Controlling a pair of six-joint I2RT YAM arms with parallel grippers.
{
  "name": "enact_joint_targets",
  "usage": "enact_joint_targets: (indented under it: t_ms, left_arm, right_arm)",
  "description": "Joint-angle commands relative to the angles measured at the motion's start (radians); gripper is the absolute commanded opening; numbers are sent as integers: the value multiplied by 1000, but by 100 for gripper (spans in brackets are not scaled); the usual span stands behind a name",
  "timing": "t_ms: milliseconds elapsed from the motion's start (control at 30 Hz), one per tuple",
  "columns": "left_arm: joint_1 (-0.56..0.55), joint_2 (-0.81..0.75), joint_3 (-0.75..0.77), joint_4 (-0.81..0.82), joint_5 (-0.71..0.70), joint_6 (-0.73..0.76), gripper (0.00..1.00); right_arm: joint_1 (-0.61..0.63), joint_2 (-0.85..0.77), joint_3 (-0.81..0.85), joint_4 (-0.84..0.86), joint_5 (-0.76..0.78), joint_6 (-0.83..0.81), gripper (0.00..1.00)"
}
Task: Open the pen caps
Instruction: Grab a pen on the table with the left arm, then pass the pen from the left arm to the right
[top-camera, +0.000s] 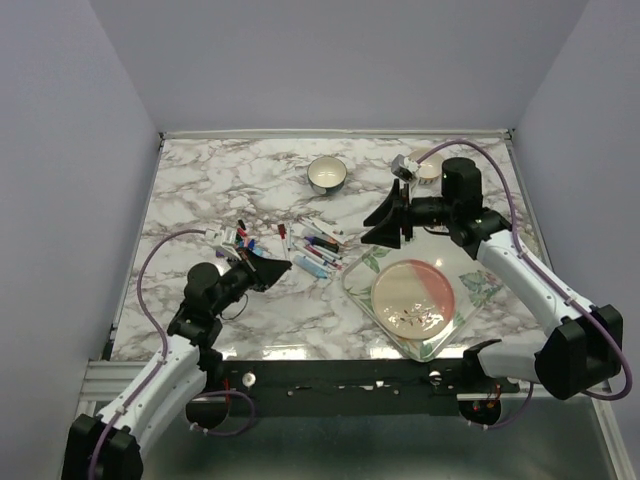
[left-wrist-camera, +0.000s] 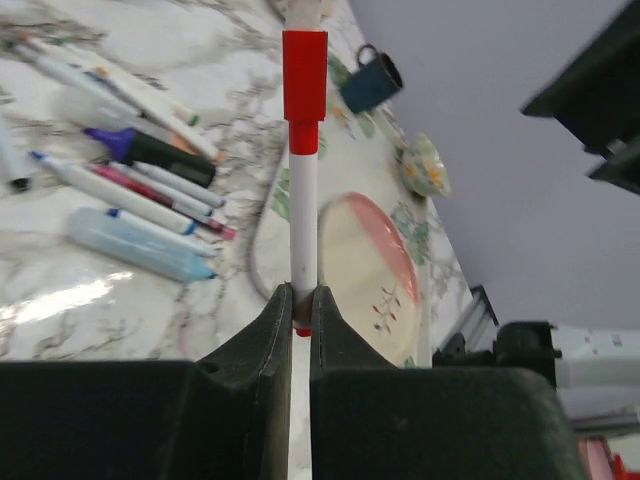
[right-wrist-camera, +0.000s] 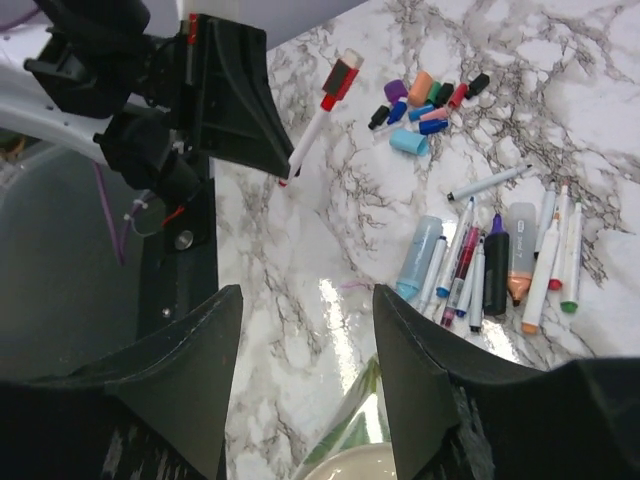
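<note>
My left gripper (left-wrist-camera: 300, 312) is shut on the rear end of a white-barrelled pen (left-wrist-camera: 303, 220), which sticks straight out ahead of it. A red cap (left-wrist-camera: 304, 88) sits on the pen's far end. The right wrist view shows that same pen (right-wrist-camera: 312, 135) and red cap (right-wrist-camera: 340, 78) held above the marble. My right gripper (right-wrist-camera: 305, 300) is open and empty, hanging over the table to the right of the pen. Several loose pen caps (right-wrist-camera: 432, 100) lie in a small heap. A row of pens (right-wrist-camera: 490, 260) lies beside them.
A pink-and-cream plate (top-camera: 413, 297) rests on a glass tray (top-camera: 352, 285) at front right. At the back stand a white bowl (top-camera: 327, 175), a dark mug (left-wrist-camera: 370, 80) and a small flowered bowl (left-wrist-camera: 425, 165). The marble table (top-camera: 200, 190) is walled on three sides.
</note>
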Motion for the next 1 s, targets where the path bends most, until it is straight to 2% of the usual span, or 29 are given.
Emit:
enact_joint_targets:
  t_ms: [0,133,333,467,733,833,933,967]
  left_arm:
    - [-181,73,13,275,-95,66,0]
    - [-281,207,28,385,-191,59,0]
    - [-405,363,84,494,-303,59,0]
    - [-459,438,114,560,-363,56,0]
    - [-534,583,179,628,-415,48,0]
    - [-556,627,202,658,-423,47,0]
    - [-569,662,225,678,-420,43,0]
    - [-569,667,228,681,-418,40,0]
  right_arm:
    - [-1,13,-69,246,29,264,62]
    - [13,30,-103,355,68,413,66]
    - [52,56,-135,403,173,557,68]
    - [75,91,-163,457,165,554,74]
    - [117,163,-186,526,124,577,73]
    - [128,181,-186,532,119,588,67]
    - [131,204,-181,561,82,613,43]
    - [131,207,-180,563,76,616,22]
